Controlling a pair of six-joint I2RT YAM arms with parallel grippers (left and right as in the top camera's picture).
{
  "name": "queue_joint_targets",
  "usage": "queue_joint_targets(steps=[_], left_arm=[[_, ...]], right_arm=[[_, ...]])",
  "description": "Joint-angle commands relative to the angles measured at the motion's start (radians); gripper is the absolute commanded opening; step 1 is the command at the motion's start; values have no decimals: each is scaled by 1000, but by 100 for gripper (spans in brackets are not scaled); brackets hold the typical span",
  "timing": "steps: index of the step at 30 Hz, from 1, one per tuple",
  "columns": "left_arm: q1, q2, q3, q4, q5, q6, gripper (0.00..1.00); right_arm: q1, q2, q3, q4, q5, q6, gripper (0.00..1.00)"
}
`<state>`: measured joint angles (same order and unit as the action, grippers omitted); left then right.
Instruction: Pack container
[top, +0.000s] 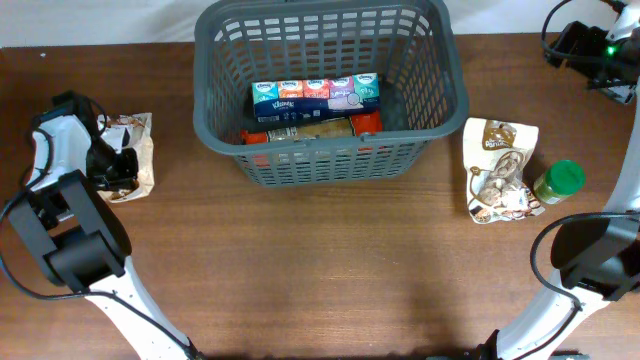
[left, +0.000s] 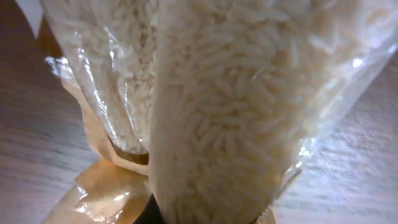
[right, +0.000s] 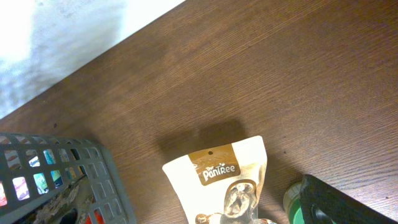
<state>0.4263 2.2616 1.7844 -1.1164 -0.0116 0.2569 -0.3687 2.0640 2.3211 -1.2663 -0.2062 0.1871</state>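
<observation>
Pickup step: left gripper (top: 118, 165) at the rice bag (top: 137, 140), left of the basket (top: 330, 168) (jaws' grip cannot be told). Next: lift bag over basket rim.

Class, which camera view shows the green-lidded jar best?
Overhead: the green-lidded jar stands whole beside the snack pouch. The right wrist view catches only its edge; the left wrist view, none.

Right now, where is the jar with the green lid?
In the overhead view, the green-lidded jar sits on the robot's right side, just right of the brown-and-white snack pouch and apart from the basket.
</observation>
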Motion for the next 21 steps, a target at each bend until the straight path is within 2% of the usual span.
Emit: queue_joint_targets(steps=[1,13,21], left_arm=[[0,-5,53,-43,77,-3,2],[-71,-383,210,-97,79,8,2],[-254,-716,256,-2,84,269,2]], right_arm=[[2,5,21,3,13,5,99],[2,5,21,3,13,5,99],[2,5,21,3,13,5,99]])
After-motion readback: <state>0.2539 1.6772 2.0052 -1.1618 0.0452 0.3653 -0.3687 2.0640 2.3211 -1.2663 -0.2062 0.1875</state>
